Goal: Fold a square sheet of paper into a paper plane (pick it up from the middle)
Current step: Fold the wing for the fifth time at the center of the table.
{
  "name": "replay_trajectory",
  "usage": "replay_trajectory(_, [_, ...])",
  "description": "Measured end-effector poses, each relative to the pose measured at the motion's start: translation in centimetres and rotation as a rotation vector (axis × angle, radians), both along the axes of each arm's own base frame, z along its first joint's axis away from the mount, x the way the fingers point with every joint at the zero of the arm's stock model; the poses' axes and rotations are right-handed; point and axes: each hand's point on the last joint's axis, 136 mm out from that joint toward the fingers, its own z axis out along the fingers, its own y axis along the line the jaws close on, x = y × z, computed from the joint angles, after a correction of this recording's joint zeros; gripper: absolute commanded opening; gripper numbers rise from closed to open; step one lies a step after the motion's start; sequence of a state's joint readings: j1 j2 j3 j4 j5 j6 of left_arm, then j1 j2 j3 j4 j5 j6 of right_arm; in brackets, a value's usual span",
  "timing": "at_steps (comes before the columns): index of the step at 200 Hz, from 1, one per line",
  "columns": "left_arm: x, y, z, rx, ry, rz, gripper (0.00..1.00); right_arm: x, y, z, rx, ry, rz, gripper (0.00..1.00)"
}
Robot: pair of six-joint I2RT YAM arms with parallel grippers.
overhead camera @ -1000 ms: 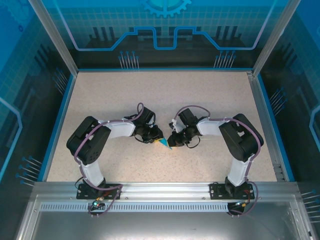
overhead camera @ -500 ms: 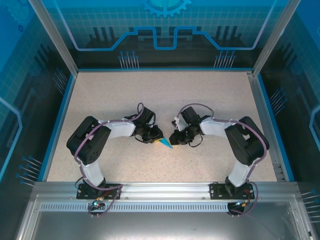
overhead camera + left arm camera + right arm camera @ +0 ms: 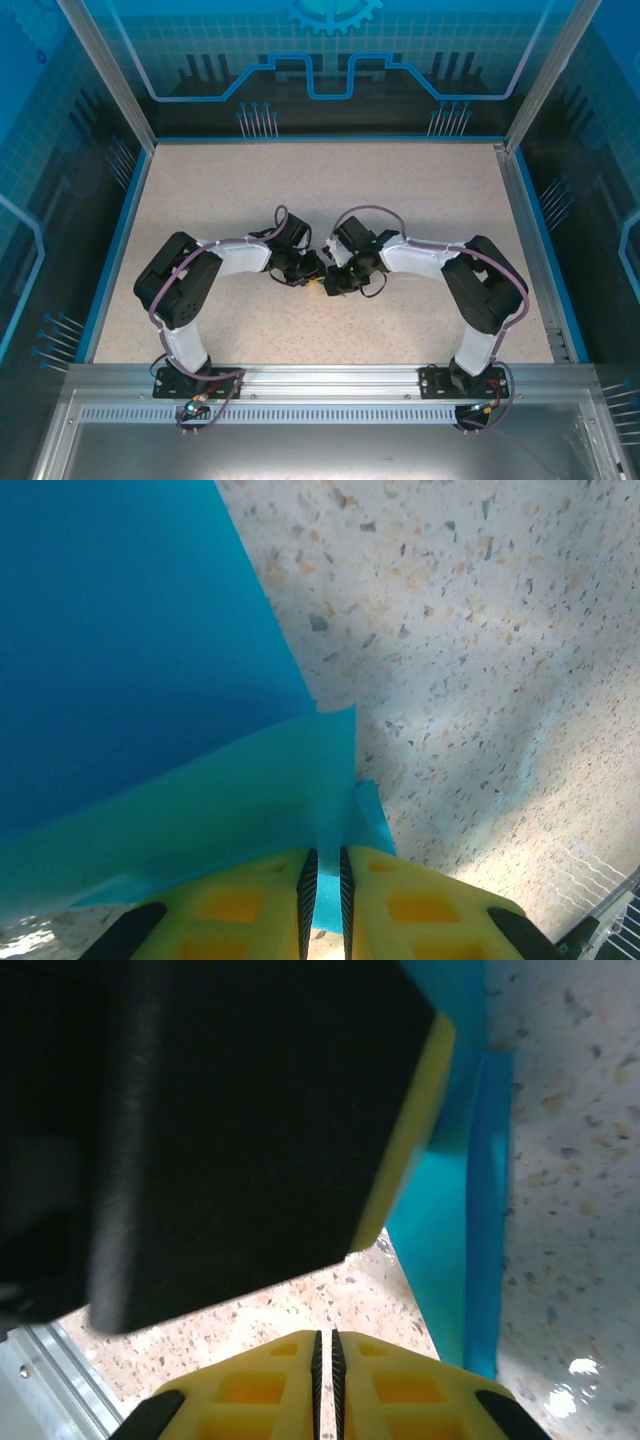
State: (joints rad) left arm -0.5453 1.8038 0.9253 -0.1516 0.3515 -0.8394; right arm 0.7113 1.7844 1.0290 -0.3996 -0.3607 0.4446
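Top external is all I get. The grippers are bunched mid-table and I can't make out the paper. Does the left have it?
Observer: Yes. In the left wrist view the left gripper is shut on the teal-blue paper, with an edge pinched in its jaws.
Operator: Right one gripping too?
Observer: No. The right gripper has its jaws together with nothing between them. The paper stands ahead of it, off to one side.
Operator: Is the sheet flat?
Observer: No. One layer overlaps another just ahead of the left jaws, above the speckled table.
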Motion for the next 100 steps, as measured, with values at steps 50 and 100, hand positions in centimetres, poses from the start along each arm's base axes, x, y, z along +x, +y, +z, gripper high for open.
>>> replay_trajectory(50, [0.0, 0.0, 0.0, 0.005, 0.001, 0.001, 0.19, -0.1, -1.0, -1.2, -0.066, 0.016, -0.021, 0.12])
replay_trajectory(100, [0.0, 0.0, 0.0, 0.008, 0.006, 0.001, 0.19, 0.1, -1.6, -1.4, -0.086, 0.019, -0.036, 0.12])
